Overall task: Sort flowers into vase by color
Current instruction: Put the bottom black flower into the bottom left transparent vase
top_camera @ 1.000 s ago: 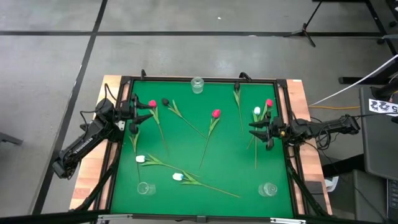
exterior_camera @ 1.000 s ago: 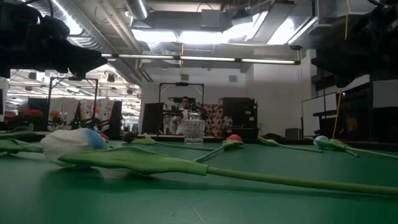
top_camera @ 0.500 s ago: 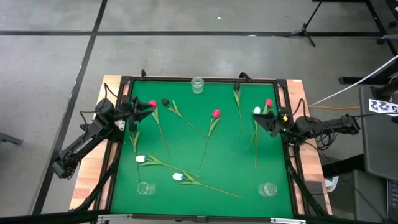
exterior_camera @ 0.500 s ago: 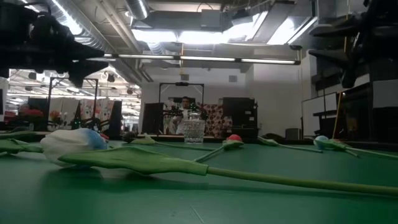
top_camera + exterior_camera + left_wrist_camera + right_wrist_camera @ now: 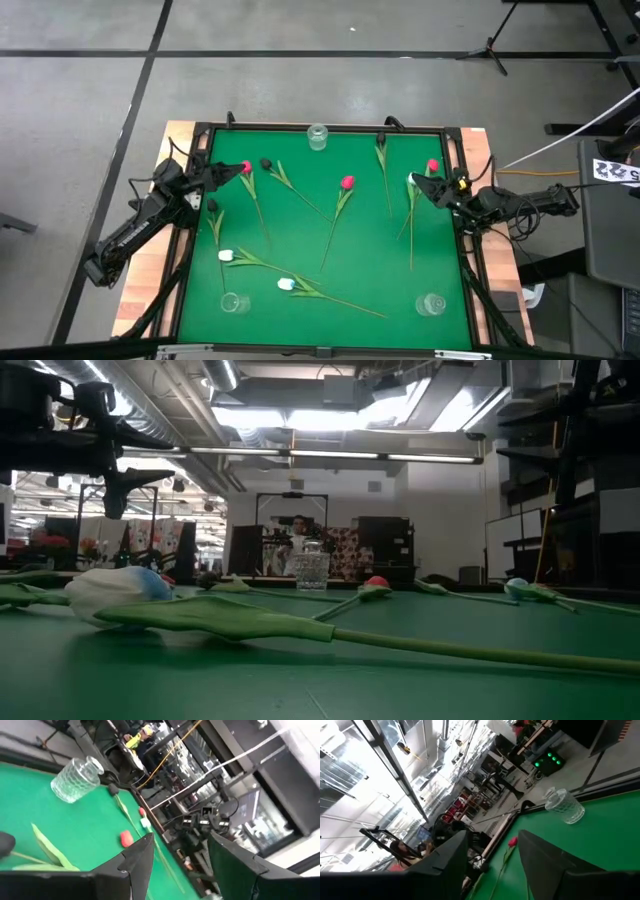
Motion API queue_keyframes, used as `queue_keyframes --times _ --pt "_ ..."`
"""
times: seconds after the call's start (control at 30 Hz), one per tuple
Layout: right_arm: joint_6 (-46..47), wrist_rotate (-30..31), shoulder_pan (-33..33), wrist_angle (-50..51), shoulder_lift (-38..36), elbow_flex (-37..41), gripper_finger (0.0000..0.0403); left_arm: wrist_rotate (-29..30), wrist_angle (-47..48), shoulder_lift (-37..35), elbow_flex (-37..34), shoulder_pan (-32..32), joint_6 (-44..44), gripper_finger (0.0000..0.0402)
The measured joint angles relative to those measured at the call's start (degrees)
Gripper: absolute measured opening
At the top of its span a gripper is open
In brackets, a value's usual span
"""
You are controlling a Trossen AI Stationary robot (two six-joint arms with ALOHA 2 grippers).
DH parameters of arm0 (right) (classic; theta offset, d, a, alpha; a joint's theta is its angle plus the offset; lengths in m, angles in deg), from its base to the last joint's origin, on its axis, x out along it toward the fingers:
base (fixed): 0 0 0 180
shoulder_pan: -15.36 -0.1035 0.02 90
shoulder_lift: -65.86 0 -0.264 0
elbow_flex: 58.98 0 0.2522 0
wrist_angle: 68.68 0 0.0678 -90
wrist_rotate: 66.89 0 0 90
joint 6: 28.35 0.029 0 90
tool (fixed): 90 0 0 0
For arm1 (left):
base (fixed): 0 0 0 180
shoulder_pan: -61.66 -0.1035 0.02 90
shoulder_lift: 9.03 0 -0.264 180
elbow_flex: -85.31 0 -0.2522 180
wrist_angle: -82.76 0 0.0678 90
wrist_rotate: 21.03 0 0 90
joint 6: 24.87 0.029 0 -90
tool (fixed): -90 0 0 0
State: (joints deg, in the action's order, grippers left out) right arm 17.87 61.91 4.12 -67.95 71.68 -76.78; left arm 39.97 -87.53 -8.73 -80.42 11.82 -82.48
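Observation:
Several tulips lie flat on the green table (image 5: 300,240). Pink heads (image 5: 347,182) (image 5: 246,168) (image 5: 432,166), white heads (image 5: 225,256) (image 5: 285,284) (image 5: 412,179) and dark heads (image 5: 266,163) (image 5: 211,205) show. My left gripper (image 5: 225,172) hovers open beside the far-left pink tulip, above the table (image 5: 150,455). My right gripper (image 5: 420,185) hovers open by the right white tulip. Both are empty; their wrist views (image 5: 180,845) (image 5: 492,840) look across the table into the room.
Three small glass vases stand on the table: one at the far edge's middle (image 5: 318,136) (image 5: 311,569) (image 5: 77,779) (image 5: 564,805), one at the near left (image 5: 232,302), one at the near right (image 5: 432,303). A raised dark frame (image 5: 200,128) rims the table. A person stands far behind (image 5: 297,525).
Both grippers have tipped upward and drawn a little toward the table's far edge, the right one rising from beside the right tulip stems. The flowers have kept still.

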Motion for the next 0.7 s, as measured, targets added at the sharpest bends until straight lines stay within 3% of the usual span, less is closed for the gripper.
queue_keyframes --times 0.23,0.4,0.53,0.7 --pt "0.0 -0.4 0.0 2.2 0.0 0.0 0.0177 3.6 -1.8 0.3 0.0 0.0 -6.5 0.0182" --pt "-0.2 -1.0 0.0 3.2 0.0 0.0 0.0177 -2.9 -5.4 0.2 4.4 2.1 -8.9 0.0182" --pt "-0.2 -0.8 0.0 4.6 0.0 0.0 0.0177 -2.6 0.1 2.0 11.7 3.8 -7.1 0.0182" --pt "-0.2 -0.8 0.0 4.7 0.0 0.0 0.0177 -2.6 12.4 9.2 22.8 5.9 -3.0 0.0182"
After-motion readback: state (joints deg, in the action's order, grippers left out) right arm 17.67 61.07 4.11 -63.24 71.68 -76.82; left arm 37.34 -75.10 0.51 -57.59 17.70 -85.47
